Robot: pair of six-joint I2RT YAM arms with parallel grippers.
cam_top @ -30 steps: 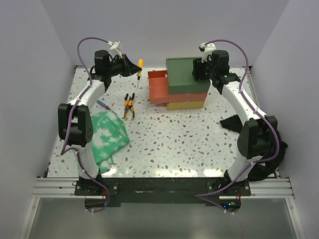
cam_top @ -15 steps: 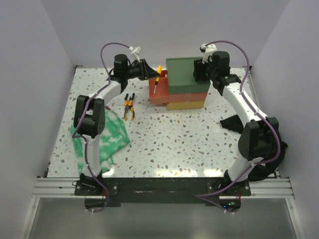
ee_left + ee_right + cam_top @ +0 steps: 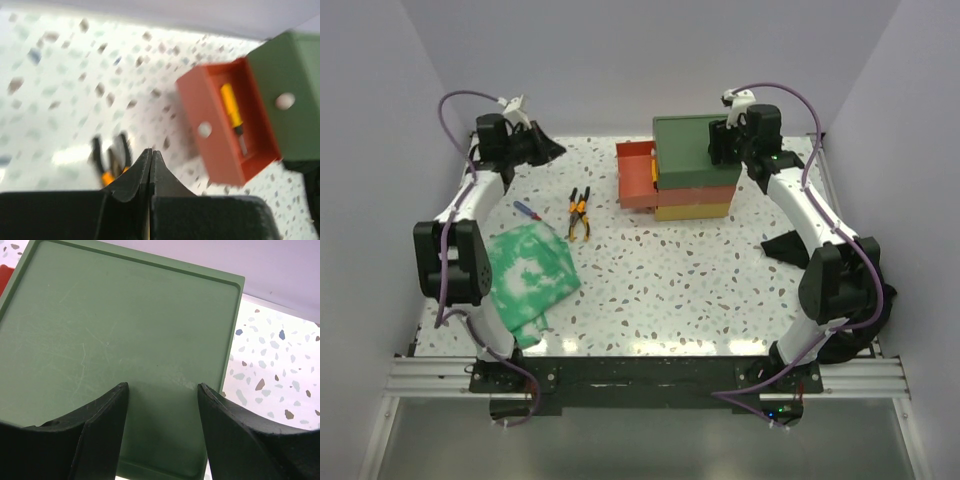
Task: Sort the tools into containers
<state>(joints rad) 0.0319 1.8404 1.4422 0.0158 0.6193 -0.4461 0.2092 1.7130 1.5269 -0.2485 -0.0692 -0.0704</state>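
Speckled terrazzo tabletop [image 3: 650, 290]: matte white, grey-brown flecks.

Toward the far edge, right of centre: boxy plastic stack of three drawers [image 3: 692, 180], hard-edged, smooth-sided.
- Dark green top drawer [image 3: 695, 148] pushed in, flat scuffed lid with a shallow raised rim, round pale spot on the front.
- Red-orange middle drawer [image 3: 635, 175] protruding toward the left edge, an open rectangular tray with the same pale spot.
- Yellow bottom drawer [image 3: 692, 211] pushed in.

Inside the red-orange tray, lying lengthwise: yellow-handled screwdriver [image 3: 231, 106], round handle, dark collar, thin metal shaft.

Left of the stack and apart from it, flat on the tabletop: orange-and-black-handled pliers [image 3: 579, 212], slim, handles slightly spread. Blurred in the left wrist view.

Further toward the left edge: small screwdriver with red-and-blue handle [image 3: 528, 210], just beside the crumpled green-and-white patterned cloth [image 3: 525, 272]. Cloth soft and folded, reaching toward the near-left corner.

Near the right edge: limp black cloth [image 3: 785, 245], partly under the right arm.

Left claw [image 3: 151, 157] above the far-left corner, tapered black fingers pressed together, clenched on nothing.

Right claw [image 3: 162, 390] over the green lid, curved black fingers spread wide, released, nothing between. Contact with the lid impossible to tell.
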